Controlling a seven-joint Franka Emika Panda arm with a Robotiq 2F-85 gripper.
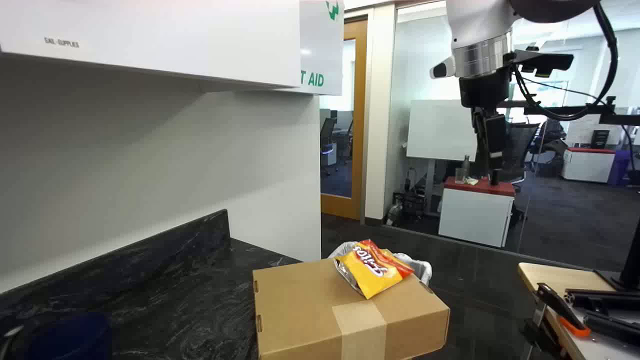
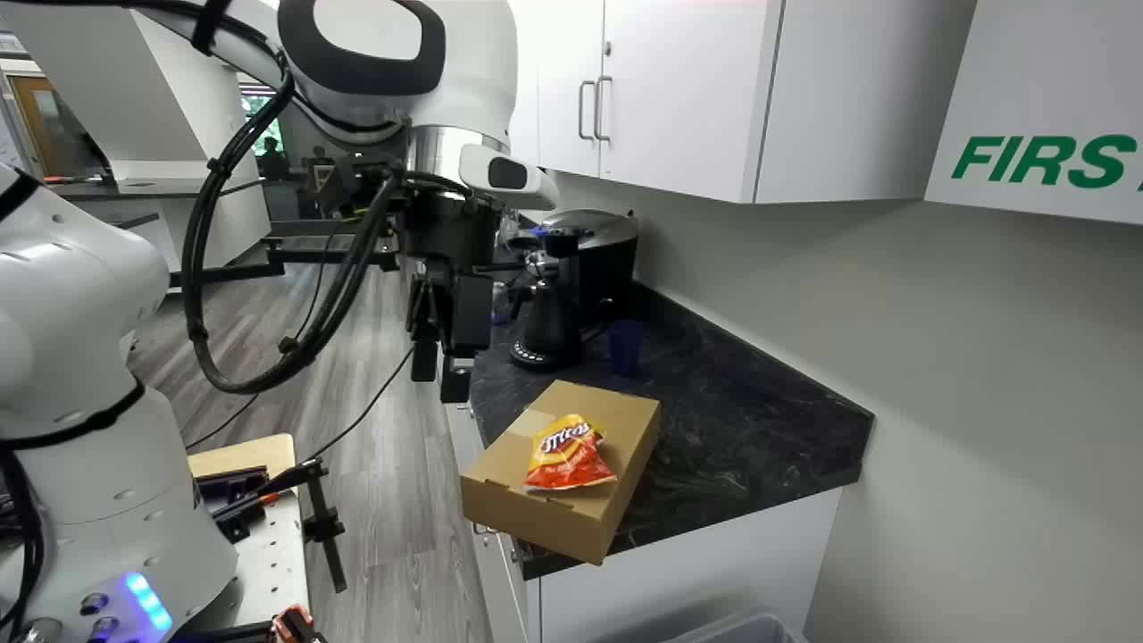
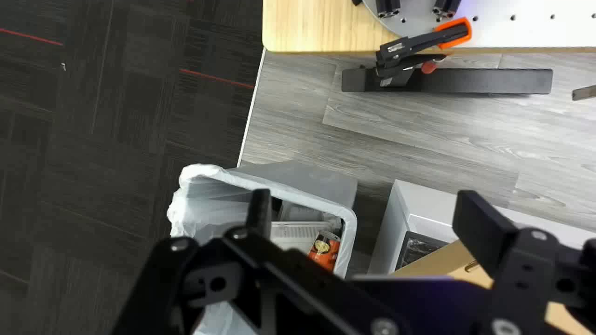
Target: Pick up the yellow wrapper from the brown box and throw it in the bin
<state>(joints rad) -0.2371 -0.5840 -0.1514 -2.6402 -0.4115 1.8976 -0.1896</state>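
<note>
Though crinkly, yellow wrapper (image 1: 373, 270) legibly "Fritos."

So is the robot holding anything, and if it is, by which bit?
Nothing is held: in the wrist view the gripper is open and empty. The yellow wrapper lies on the brown box.

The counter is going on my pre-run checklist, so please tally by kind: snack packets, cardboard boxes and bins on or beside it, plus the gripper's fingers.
Snack packet: 1
Cardboard box: 1
Bin: 1
Gripper fingers: 2
Total: 5
</note>
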